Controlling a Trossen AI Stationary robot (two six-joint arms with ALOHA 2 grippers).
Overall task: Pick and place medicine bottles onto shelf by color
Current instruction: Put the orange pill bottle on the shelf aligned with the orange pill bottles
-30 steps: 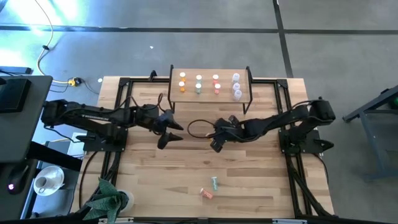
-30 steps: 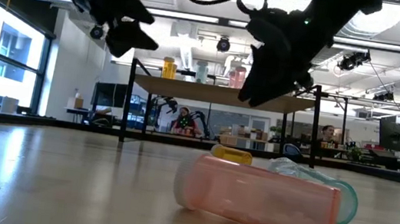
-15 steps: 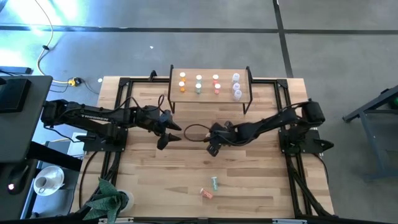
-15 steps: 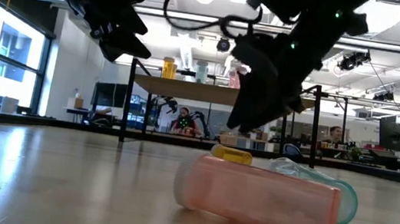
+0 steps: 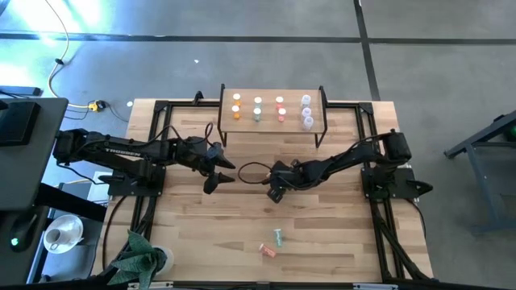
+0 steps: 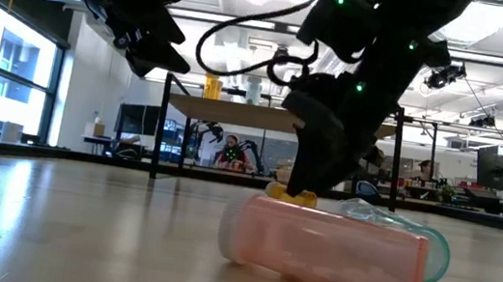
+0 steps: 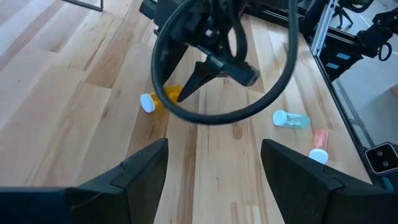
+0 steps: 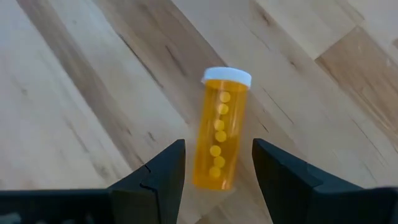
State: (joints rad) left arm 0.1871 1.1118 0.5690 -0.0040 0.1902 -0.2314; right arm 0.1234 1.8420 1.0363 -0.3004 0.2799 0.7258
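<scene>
An orange bottle [image 8: 221, 134] with a white cap lies on its side on the table. My right gripper [image 8: 217, 180] is open and low over it, with one finger on each side of its bottom end and not touching it. The bottle also shows in the left wrist view [image 7: 158, 99] and in the low view [image 6: 291, 194]. My left gripper [image 5: 218, 173] is open and empty, above the table to the left of the right gripper. The shelf [image 5: 272, 95] at the far edge carries several upright bottles in rows by color.
A pink bottle [image 5: 267, 250] and a green bottle [image 5: 279, 237] lie on their sides near the table's near edge. A black cable loop [image 5: 251, 167] hangs from the right arm. A green cloth [image 5: 139, 256] lies at the near left corner.
My right gripper has come down toward the table and a little toward the left edge, ending low over the orange bottle. The bottle has not moved.
</scene>
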